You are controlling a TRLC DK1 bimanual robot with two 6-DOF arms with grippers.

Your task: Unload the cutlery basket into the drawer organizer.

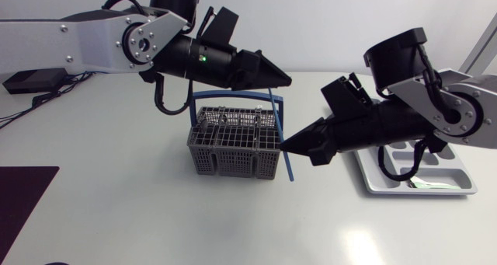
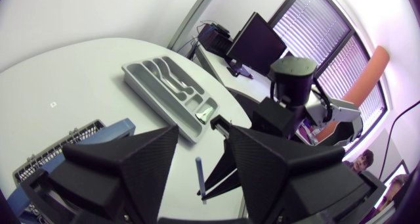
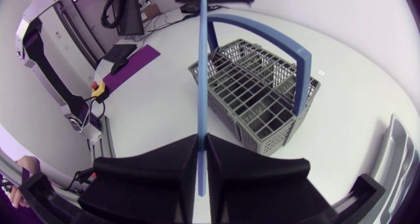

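My right gripper (image 1: 289, 146) is clamped on a thin blue rod (image 3: 202, 79), which stands upright just right of the cutlery basket (image 1: 233, 144) at frame centre. My left gripper (image 1: 286, 81) hangs above the basket with its fingers spread. The drawer organizer (image 1: 458, 179) lies at the lower right.

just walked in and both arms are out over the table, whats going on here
The right gripper is shut on a thin blue utensil, holding it next to the grey cutlery basket. The left gripper hangs open above the basket, close to the utensil's far end. The drawer organizer lies under the right arm; the utensil is not in it yet.
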